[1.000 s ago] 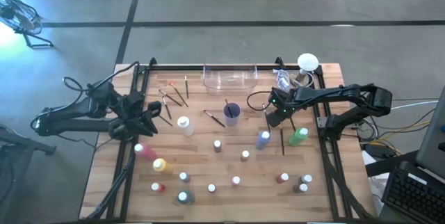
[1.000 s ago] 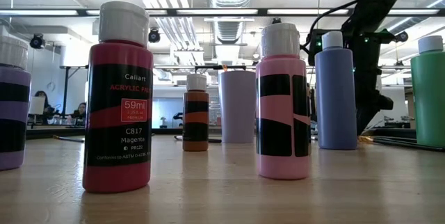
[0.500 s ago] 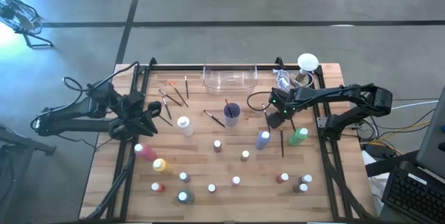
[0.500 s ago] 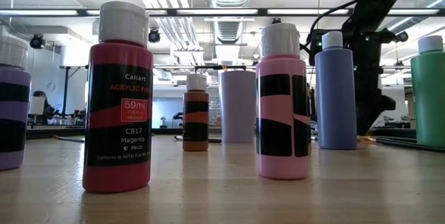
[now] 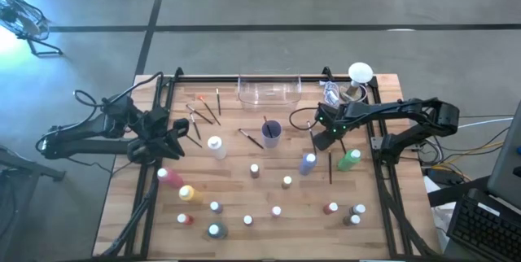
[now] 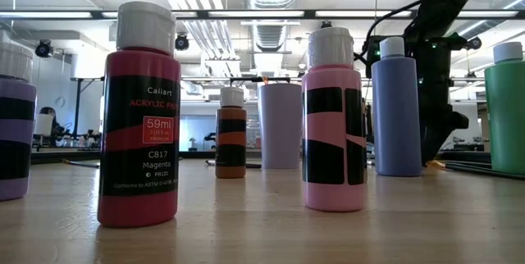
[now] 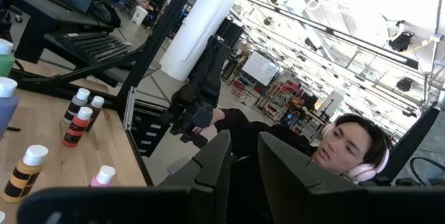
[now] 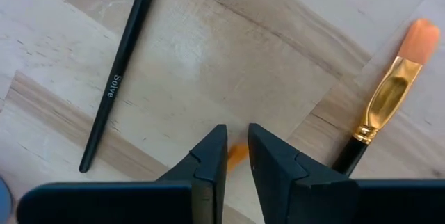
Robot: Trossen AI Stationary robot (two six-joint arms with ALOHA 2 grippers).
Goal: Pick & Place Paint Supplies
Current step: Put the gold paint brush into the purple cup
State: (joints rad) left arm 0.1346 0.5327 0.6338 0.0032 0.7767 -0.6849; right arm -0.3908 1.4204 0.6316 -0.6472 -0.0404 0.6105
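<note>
Wooden table [image 5: 244, 156] holds your scattered paint bottles; magenta bottle [image 6: 138, 116] and pink bottle [image 6: 332, 125] stand nearest low camera. Your right gripper [image 8: 236, 156] hangs low over far-right table, fingers nearly together with narrow gap, orange brush tip [image 8: 237, 155] showing between them; can't tell if gripped. Black paintbrush [image 8: 117, 78] and gold-ferruled brush [image 8: 386, 99] lie either side. Left gripper [image 5: 175, 136] waits at left edge, fingers close together, holding nothing.
</note>
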